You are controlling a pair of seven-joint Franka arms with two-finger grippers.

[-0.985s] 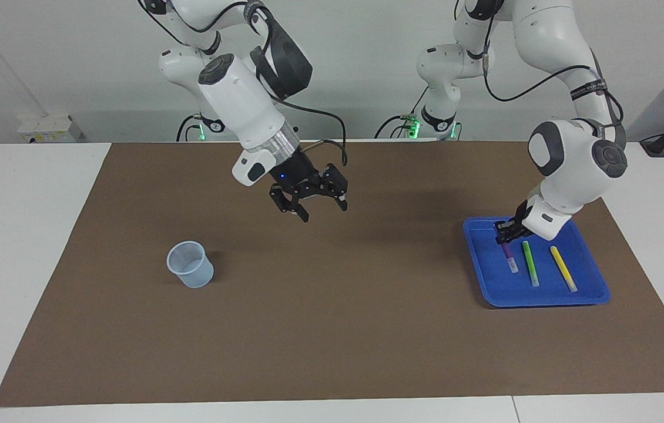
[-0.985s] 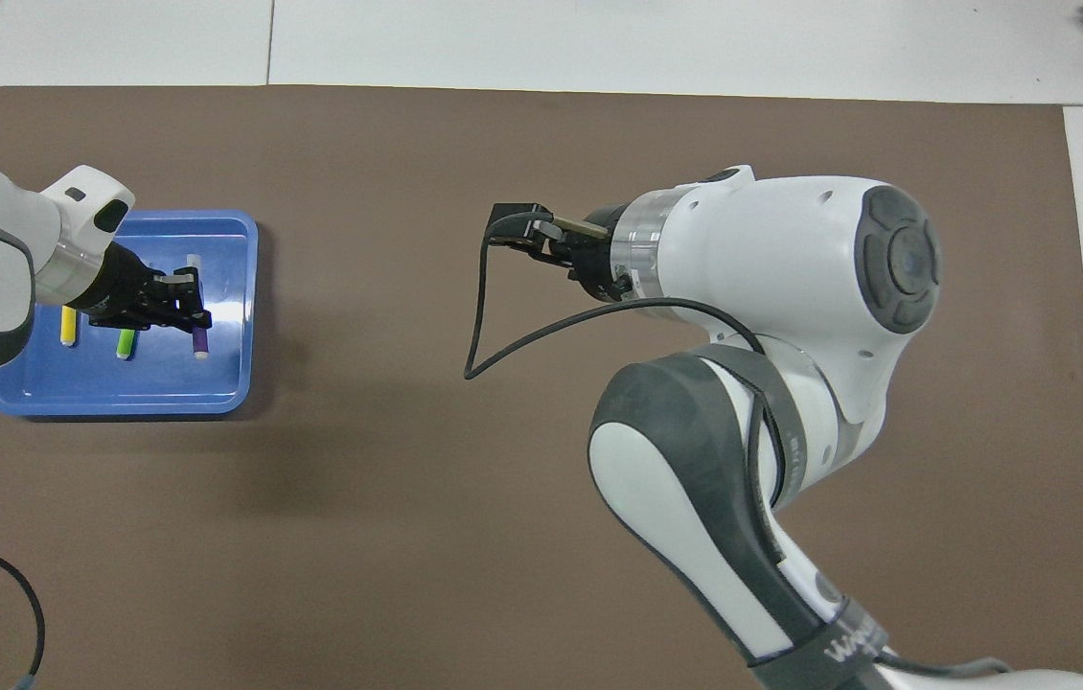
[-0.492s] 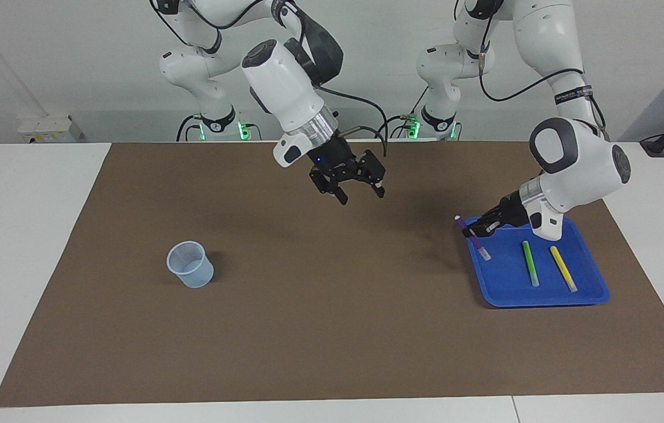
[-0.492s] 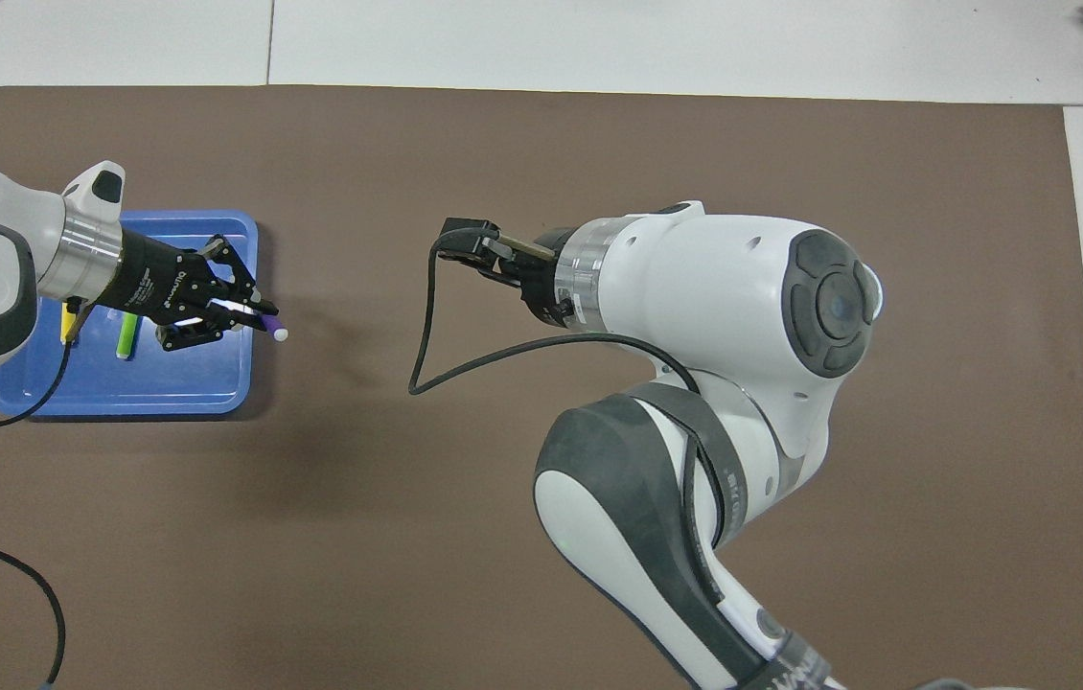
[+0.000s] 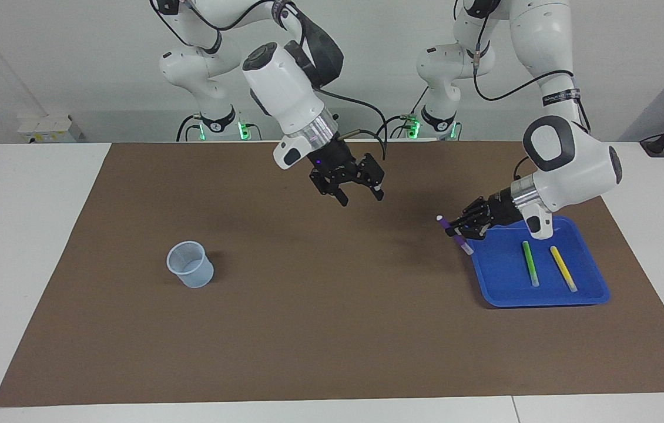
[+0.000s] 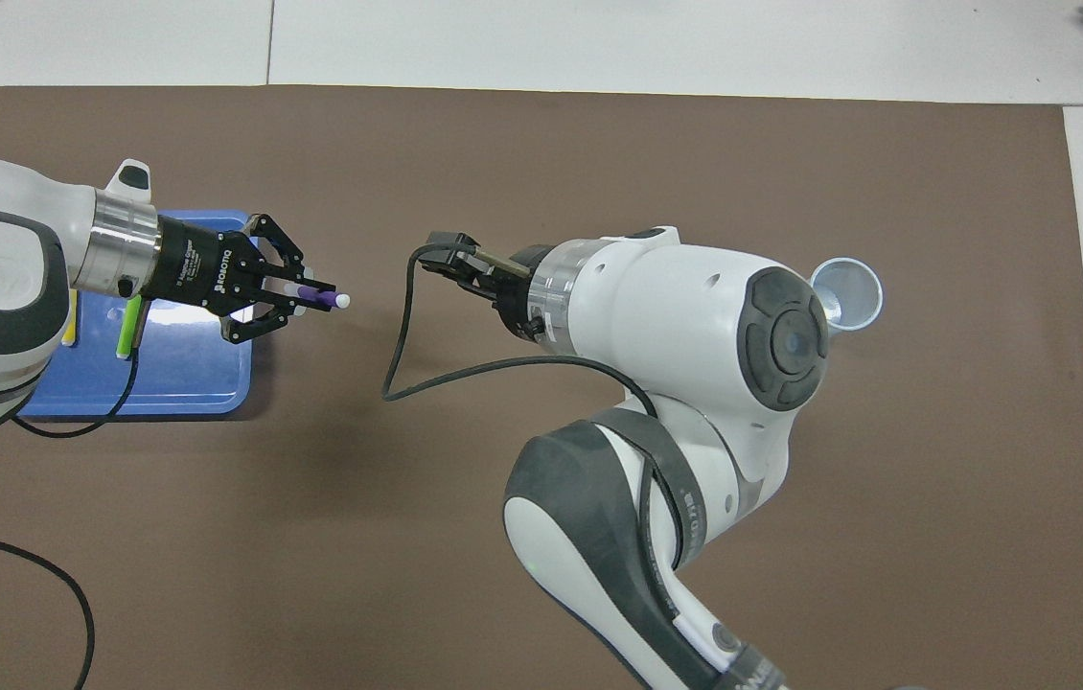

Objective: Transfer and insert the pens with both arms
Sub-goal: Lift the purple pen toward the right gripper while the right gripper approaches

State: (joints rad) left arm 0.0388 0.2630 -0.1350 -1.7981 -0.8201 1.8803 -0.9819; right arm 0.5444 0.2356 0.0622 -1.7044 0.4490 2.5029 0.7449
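My left gripper [image 5: 457,229] is shut on the purple pen [image 5: 465,247] and holds it tilted in the air, over the mat just off the blue tray's [image 5: 543,296] edge. In the overhead view this pen [image 6: 321,298] sticks out of the left gripper [image 6: 295,292] toward the table's middle. The green pen [image 5: 530,263] and the yellow pen [image 5: 563,268] lie side by side in the tray. My right gripper [image 5: 361,198] hangs open and holds nothing, above the mat's middle on the robots' side. From overhead its black fingers show beyond the wrist.
A translucent bluish cup [image 5: 190,264] stands upright on the brown mat toward the right arm's end, partly hidden under the right arm from overhead [image 6: 846,294]. The blue tray [image 6: 187,383] sits toward the left arm's end. White table borders the mat.
The left gripper lifted the purple pen out of the tray and carried it toward the table's middle. The right arm swung toward the left arm's end and is still moving.
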